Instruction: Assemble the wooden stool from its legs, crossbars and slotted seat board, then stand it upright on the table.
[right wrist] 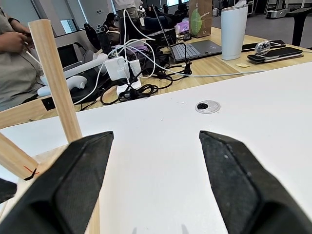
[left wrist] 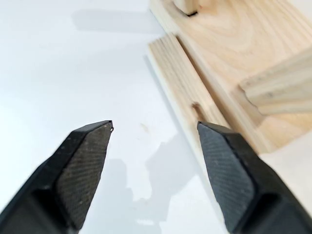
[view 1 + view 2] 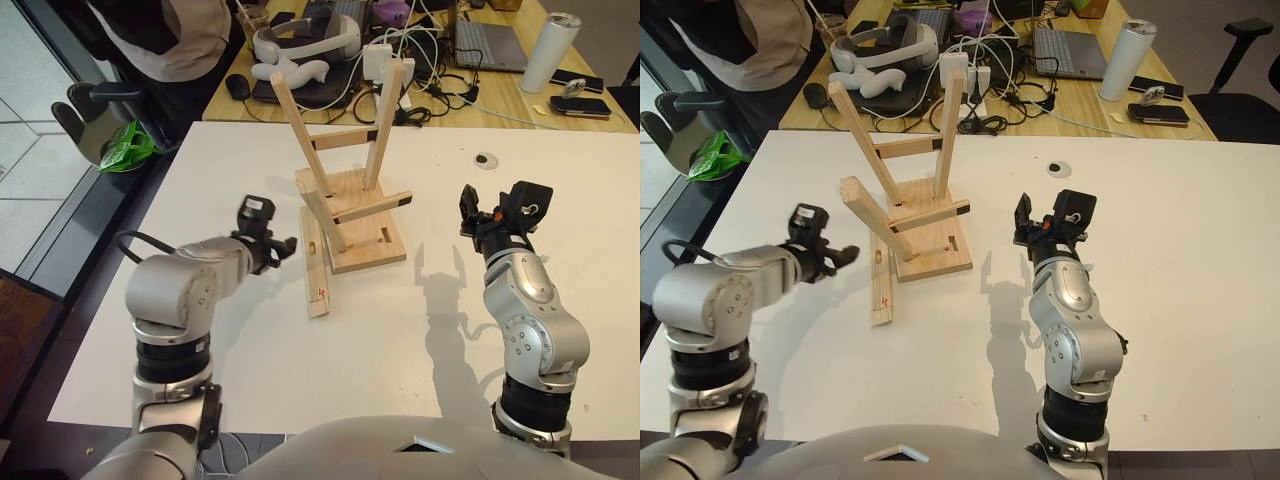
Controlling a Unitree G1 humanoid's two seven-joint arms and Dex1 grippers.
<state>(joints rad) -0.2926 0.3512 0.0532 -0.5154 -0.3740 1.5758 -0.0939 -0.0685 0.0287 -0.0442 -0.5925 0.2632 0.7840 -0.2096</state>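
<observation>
The slotted seat board [image 3: 360,240] lies flat on the white table [image 3: 560,290]. Two legs [image 3: 298,125] [image 3: 384,120] rise from it, joined by a crossbar [image 3: 345,138]. A third leg [image 3: 325,222] leans at the front and carries a second crossbar [image 3: 372,207]. A loose leg [image 3: 314,268] lies flat along the board's left edge. My left gripper [image 3: 284,246] hovers open just left of that loose leg [image 2: 180,92], with nothing between its fingers. Right of the board, my right gripper [image 3: 492,206] is open and empty, with one upright leg [image 1: 56,83] seen beside it.
A cable hole [image 3: 486,159] sits in the table behind my right gripper. Behind the table a wooden desk [image 3: 480,100] holds a headset, cables, a laptop, a tumbler [image 3: 550,50] and phones. Bare table lies at the front and to the right.
</observation>
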